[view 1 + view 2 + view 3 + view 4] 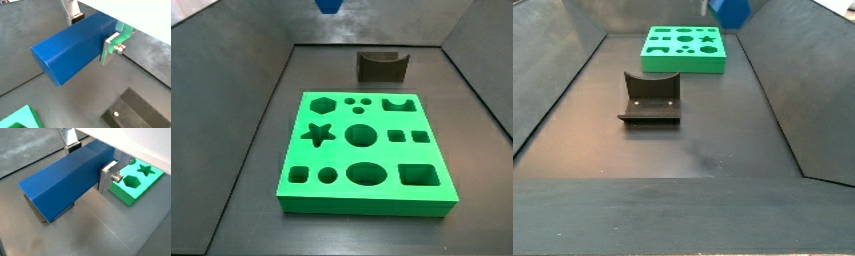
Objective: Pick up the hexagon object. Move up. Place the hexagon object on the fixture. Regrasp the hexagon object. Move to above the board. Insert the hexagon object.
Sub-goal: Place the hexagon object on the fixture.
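Observation:
My gripper (93, 32) is shut on the hexagon object (70, 50), a bright blue bar held across its width between the silver fingers; both wrist views show this (90, 162). The bar (57, 188) hangs high above the floor. In both side views only its blue tip shows at the upper edge (329, 5) (731, 10). The fixture (381, 65), a dark notched block, stands on the floor beyond the green board (365, 206) and carries nothing. In a side view the fixture (649, 97) is nearer than the board (683, 66).
Dark sloping walls enclose the floor in both side views. In a wrist view a corner of the board (135, 182) with star and hexagon holes lies below the gripper. In a wrist view a dark block (137, 112) and a green corner (23, 120) lie below.

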Tool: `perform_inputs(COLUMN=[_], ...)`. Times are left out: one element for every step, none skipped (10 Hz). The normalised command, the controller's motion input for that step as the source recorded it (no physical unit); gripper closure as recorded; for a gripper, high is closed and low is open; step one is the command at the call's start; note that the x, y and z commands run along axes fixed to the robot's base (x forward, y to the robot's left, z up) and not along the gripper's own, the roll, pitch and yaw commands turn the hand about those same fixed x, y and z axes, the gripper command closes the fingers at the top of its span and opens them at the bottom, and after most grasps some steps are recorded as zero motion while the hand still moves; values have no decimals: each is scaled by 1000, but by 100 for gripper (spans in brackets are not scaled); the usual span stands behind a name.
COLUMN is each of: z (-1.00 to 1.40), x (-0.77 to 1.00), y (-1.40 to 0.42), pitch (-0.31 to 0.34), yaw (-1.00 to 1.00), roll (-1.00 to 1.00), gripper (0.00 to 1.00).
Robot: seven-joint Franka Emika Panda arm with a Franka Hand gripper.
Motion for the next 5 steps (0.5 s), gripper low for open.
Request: perform_inputs(z=[30, -126, -131, -121, -106], x=[1000, 1000, 1000, 1000, 1000], y=[8, 267, 277, 261, 209], pitch=[153, -42, -40, -42, -40], yaw=[-26, -134, -135, -133, -129], roll=[14, -1000, -1000, -1000, -1000], gripper=[100, 100, 100, 100, 100])
